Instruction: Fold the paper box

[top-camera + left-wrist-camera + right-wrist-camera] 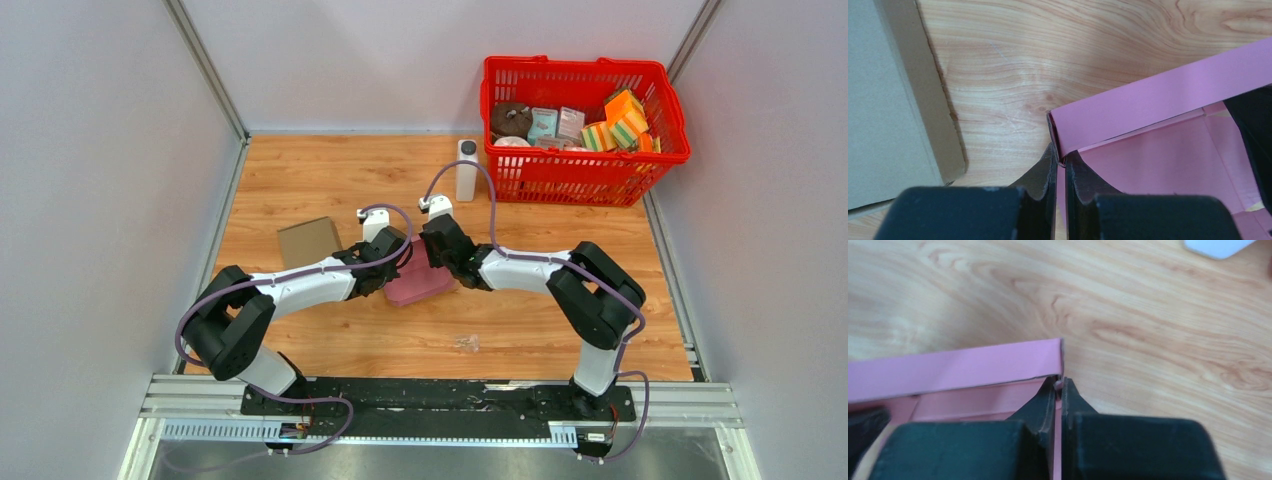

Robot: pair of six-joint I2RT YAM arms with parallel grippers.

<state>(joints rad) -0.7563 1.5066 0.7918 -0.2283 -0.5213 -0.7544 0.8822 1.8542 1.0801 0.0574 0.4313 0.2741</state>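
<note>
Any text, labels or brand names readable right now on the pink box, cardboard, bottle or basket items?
Nothing readable anywhere.
Pink paper box: plain, no print.
Brown cardboard: blank.
White bottle: no label visible.
Packets in the red basket: print too small to read.

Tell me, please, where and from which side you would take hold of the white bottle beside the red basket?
Grip the white bottle around its body, below the cap, coming from its left or near side. It stands upright and slim, and the red basket crowds its right. Left gripper and right gripper are shut on the pink paper box, so one must release first.
</note>
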